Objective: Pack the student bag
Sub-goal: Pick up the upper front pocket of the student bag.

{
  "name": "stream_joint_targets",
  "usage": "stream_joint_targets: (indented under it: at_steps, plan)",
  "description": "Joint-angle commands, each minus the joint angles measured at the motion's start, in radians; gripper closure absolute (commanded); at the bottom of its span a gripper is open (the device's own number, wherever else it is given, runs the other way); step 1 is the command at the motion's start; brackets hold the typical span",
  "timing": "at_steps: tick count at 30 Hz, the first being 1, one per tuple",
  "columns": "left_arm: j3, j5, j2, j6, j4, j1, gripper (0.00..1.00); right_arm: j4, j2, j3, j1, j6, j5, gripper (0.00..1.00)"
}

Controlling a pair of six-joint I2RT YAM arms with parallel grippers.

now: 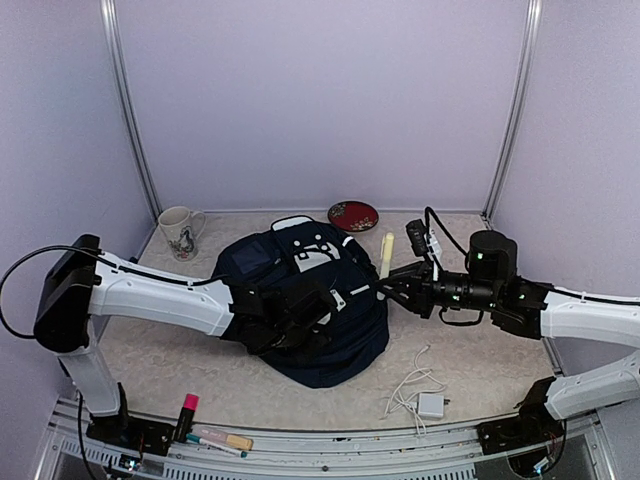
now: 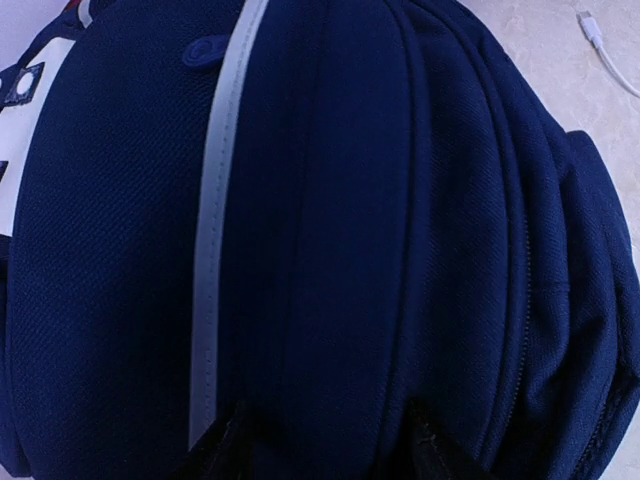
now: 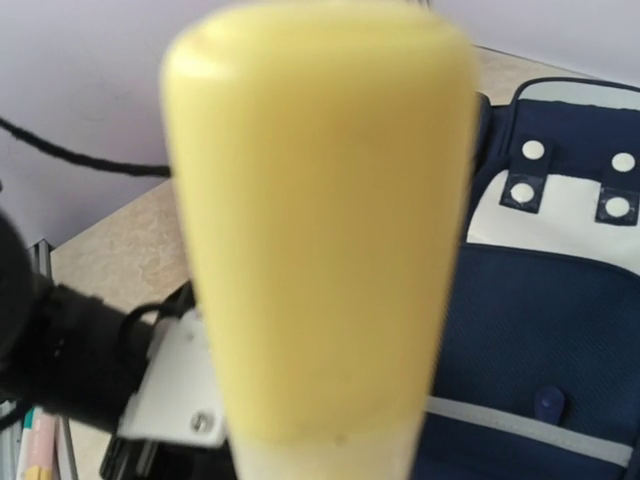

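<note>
The dark navy student bag lies flat mid-table with its white patch at the far end. It fills the left wrist view, white stripe running lengthwise. My left gripper rests on the bag's front. Its two dark fingertips stand wide apart, pressed into the fabric, so it is open. My right gripper is at the bag's right edge, shut on the lower end of a pale yellow stick. The stick stands close and blurred in the right wrist view, hiding the fingers.
A white mug stands at the back left and a red dish at the back. A white charger with its cable lies at the front right. Markers lie on the front rail.
</note>
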Motion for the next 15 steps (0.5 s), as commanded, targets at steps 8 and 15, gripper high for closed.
stream_joint_targets:
  at_steps: [8,15]
  plan:
    - [0.058,-0.114,0.018,0.018,-0.039,0.011,0.89,0.01,-0.004,-0.014,-0.009,0.003,-0.034,1.0]
    - [0.074,-0.038,-0.089,-0.022,-0.033,0.01,0.95,-0.01,0.016,-0.001,-0.009,-0.026,-0.049,1.0]
